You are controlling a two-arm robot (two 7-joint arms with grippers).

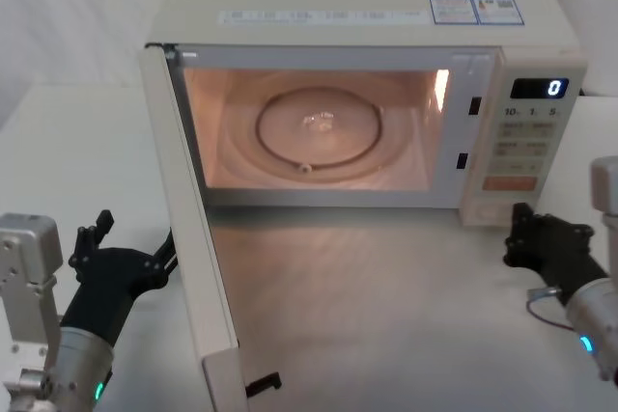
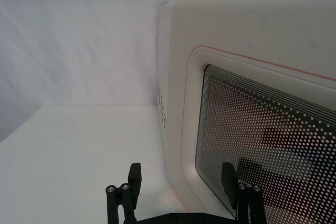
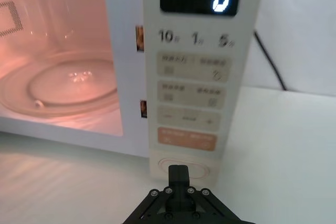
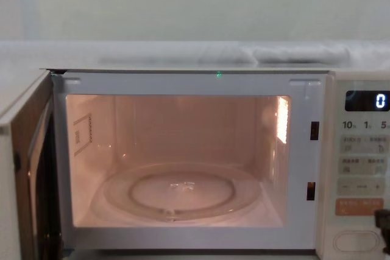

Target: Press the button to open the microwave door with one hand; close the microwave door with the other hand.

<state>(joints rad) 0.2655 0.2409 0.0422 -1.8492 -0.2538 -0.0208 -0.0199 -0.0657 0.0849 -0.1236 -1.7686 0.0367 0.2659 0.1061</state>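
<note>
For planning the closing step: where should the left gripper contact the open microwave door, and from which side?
Push, do not grip. The microwave door stands open, hinged at its left. The left gripper, open, faces its outer face; press flat near the free edge, probably the cream border beside the window, coming from the robot's left.

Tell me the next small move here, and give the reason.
Probably the left gripper should push right against the outer face of the microwave door to start swinging it shut. The door stands wide open with the cavity lit, and the right gripper, shut, sits just off the button.
</note>
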